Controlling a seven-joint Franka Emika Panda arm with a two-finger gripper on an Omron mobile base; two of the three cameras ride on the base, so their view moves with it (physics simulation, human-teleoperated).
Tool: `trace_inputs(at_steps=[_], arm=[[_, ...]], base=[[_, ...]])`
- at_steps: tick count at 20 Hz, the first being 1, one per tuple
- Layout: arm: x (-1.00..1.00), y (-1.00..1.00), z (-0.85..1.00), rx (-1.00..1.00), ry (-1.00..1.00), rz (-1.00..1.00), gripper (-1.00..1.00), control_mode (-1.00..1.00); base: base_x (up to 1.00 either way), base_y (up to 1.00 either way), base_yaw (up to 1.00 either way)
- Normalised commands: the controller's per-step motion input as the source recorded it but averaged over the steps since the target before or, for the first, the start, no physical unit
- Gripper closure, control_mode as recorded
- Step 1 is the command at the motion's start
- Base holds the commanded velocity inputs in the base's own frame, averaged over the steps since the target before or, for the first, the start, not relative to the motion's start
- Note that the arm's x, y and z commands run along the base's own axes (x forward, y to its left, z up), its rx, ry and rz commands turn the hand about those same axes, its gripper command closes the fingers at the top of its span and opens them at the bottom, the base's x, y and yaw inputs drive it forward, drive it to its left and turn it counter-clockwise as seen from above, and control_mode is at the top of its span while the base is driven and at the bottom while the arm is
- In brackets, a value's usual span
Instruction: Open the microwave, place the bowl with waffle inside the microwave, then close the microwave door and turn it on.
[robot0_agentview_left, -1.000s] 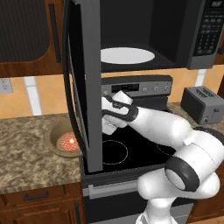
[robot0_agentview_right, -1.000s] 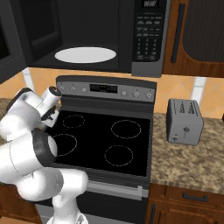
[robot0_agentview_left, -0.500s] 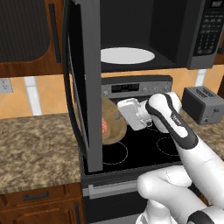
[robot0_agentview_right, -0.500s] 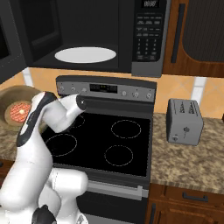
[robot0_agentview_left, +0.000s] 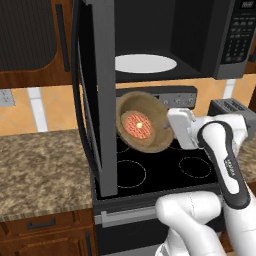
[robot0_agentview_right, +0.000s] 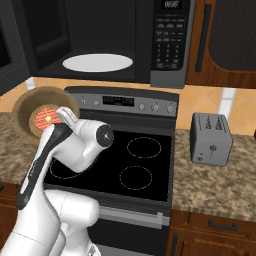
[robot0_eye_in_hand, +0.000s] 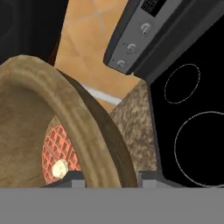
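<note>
Microwave (robot0_agentview_left: 200, 35): I see it mounted above the stove (robot0_agentview_left: 160, 170), cavity open, its white round plate (robot0_agentview_left: 145, 63) bare. I judge the opening step done.
Microwave door (robot0_agentview_left: 97, 95): swung fully out toward me, edge-on in the left base view, its long axis vertical.
Arm: I have it raised over the cooktop, the wrist level with the stove's control panel, below the cavity.
Bowl (robot0_agentview_left: 143, 128): in the air over the stove's left burners, just right of the door's edge and under the cavity floor. It is tipped steeply, its mouth facing out toward the cameras, not up.
Gripper (robot0_eye_in_hand: 105, 177): the fingers straddle the bowl's rim, one inside and one outside, so I read it as clamped on the rim.
Waffle (robot0_agentview_left: 138, 125): sits at the bottom of the tilted bowl, face toward me; I judge it could slide.
Remaining: lift and level the bowl onto the plate, let go, shut the door, press start.
</note>
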Motion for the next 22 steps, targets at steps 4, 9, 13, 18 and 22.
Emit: trace_inputs(at_steps=[4,9,13,18,22], arm=[[0.06,-0.72,0.52,0.02,0.00,-0.39,1.00,-1.00],[-0.13,-0.51,1.00,0.16,0.00,-0.06,1.00,-1.00],[0.33,-0.12,0.86,0.08,0.20,-0.12,1.00,-1.00],[0.70,0.00,0.51,0.00,0.24,-0.19,1.00,-1.00],[0.53,0.00,0.30,0.00,0.17,-0.16,1.00,-1.00]], base=[[0.00,0.00,0.00],[0.00,0.00,0.00],[0.00,0.00,0.00],[0.00,0.00,0.00],[0.00,0.00,0.00]])
